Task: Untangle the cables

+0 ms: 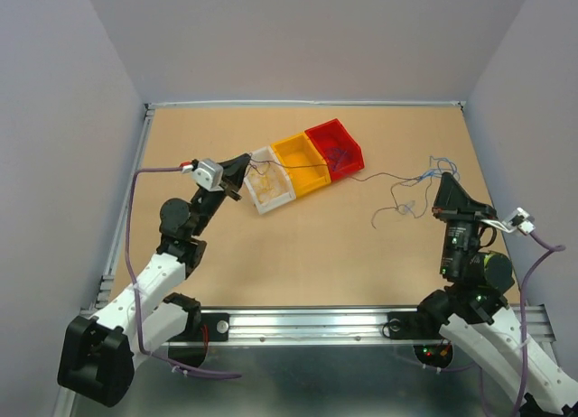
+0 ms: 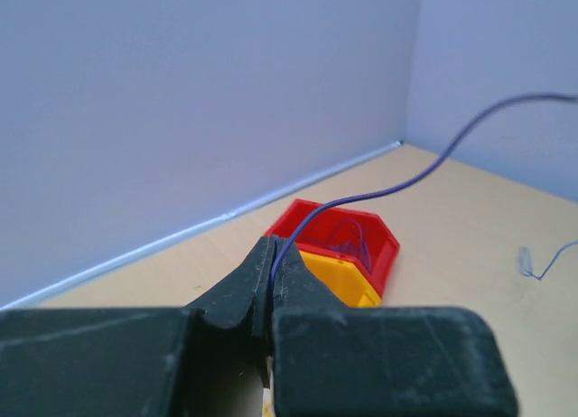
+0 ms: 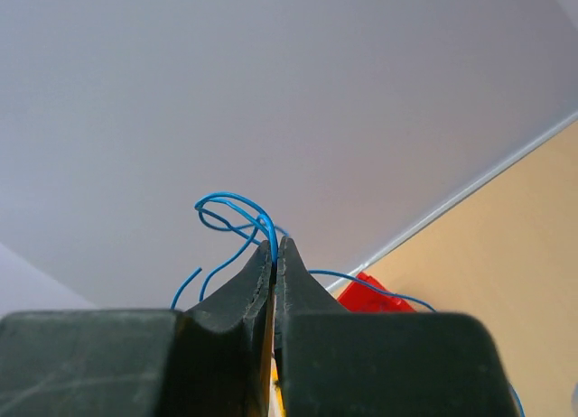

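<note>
**Two pinches, one wire pulled across the bins, looks like a stretch-out to me**

I've got the left gripper (image 2: 274,254) clamped down to almost nothing. A thin purple wire (image 2: 379,193) comes straight out of the slit between its fingers (image 2: 246,289). From the fingertips it arcs up and away over the small red plastic bin (image 2: 384,253), which sits just ahead of them. The yellow plastic bin (image 1: 312,184) is right next to that, and the white plastic bin (image 1: 272,203) is just beside the tips.

The right gripper (image 3: 275,250) is the same story, pinched tight. It has a thin curly blue wire (image 3: 230,200) caught at the tips, looping above the fingers and trailing off on both sides.

A loose clump of thin blue and purple wires (image 1: 408,203) hangs above the tan tabletop (image 1: 316,254). It's just beside the right fingertips, on the side facing the other arm.

My read on why it's set up like this is that each arm holds a different strand with the arms well apart. That puts tension on the purple one so it can slide out of the clump. I can't tell from here whether it's actually free of the blue one yet.
</note>
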### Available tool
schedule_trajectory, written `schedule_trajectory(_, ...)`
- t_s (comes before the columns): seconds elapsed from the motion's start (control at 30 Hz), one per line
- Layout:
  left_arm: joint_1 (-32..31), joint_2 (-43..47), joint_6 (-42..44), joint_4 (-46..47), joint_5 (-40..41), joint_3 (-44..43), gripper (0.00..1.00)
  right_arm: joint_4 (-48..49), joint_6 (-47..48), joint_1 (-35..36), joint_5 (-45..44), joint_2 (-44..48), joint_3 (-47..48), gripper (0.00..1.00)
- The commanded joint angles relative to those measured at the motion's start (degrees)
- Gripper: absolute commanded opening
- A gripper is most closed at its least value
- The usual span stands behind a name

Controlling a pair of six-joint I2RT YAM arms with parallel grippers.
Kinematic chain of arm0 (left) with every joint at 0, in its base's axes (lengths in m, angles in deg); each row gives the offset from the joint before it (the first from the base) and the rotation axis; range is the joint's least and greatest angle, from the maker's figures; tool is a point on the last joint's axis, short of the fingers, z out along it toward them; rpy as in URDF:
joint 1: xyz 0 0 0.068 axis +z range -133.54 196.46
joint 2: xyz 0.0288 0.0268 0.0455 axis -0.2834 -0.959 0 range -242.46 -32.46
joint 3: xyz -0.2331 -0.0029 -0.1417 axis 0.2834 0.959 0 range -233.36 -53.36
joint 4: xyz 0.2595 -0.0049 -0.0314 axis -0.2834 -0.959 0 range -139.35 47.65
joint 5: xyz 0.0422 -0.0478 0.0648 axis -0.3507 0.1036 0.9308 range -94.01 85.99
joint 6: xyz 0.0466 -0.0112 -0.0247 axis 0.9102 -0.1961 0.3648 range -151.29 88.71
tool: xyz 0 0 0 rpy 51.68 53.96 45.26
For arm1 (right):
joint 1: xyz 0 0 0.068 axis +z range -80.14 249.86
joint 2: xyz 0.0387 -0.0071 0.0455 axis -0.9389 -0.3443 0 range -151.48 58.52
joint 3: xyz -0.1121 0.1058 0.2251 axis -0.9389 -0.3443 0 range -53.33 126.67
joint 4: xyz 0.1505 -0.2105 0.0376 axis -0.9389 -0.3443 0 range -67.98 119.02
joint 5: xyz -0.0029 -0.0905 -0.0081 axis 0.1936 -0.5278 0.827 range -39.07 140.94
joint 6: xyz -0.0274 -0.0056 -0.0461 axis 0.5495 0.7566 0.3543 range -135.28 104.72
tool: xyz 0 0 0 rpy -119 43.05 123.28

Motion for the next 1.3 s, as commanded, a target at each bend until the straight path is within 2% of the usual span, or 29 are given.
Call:
schedule_trajectory(0.0, 0.54, 4.07, -5.03, 6.28, 13.85, 1.65, 0.00, 1.01, -1.35, 0.33, -9.14, 2.58, -1.84, 0.00)
schedule_trajectory(0.03, 0.89, 4.78, -5.91, 6.45, 19.19, 1.74, 0.00, 0.93, -1.71, 0.33, -10.54, 3.10, -1.84, 0.00)
schedule_trajectory(0.13, 4.04, 7.24, -9.77, 5.67, 25.90, 1.92, 0.00, 0.58, -2.85, 0.42, -15.21, 4.95, -2.28, 0.01)
schedule_trajectory(0.27, 6.86, 8.92, -13.38, 5.49, 28.20, 2.45, 0.00, 0.49, -2.94, 0.33, -15.92, 5.83, -2.28, 0.01)
schedule_trajectory(0.37, 8.09, 7.34, -15.75, 4.09, 33.46, 1.57, 0.00, -0.74, -4.25, 0.33, -20.04, 6.36, -2.02, 0.01)
schedule_trajectory(0.43, 11.51, 5.50, -19.86, 1.55, 36.19, -0.09, 0.00, -2.23, -5.66, 0.42, -23.91, 6.89, -1.58, 0.01)
schedule_trajectory(0.53, 15.12, 4.61, -22.52, 2.14, 32.09, 0.07, 0.00, -2.33, -5.93, 0.42, -22.52, 7.94, -1.66, 0.01)
schedule_trajectory(0.87, 16.71, 4.00, -25.68, 1.36, 33.56, 0.25, 0.00, -3.11, -6.45, 0.42, -23.82, 6.71, -1.05, 0.00)
schedule_trajectory(0.97, 22.14, 1.63, -30.07, -2.06, 32.35, -2.29, 0.00, -4.52, -7.51, 0.42, -28.57, 8.20, -0.70, 0.01)
schedule_trajectory(1.0, 26.16, 0.40, -32.96, -5.03, 30.16, -4.12, 0.00, -4.70, -7.68, 0.42, -29.53, 8.99, -0.70, 0.01)
schedule_trajectory(1.1, 32.24, -1.44, -36.40, -6.64, 25.24, -5.20, 0.00, -4.79, -7.95, 0.33, -30.51, 9.79, -0.87, 0.01)
schedule_trajectory(1.27, 33.58, -2.86, -38.08, -3.49, 20.13, -4.15, 0.00, -4.79, -8.21, 0.33, -30.43, 9.09, -0.87, 0.01)
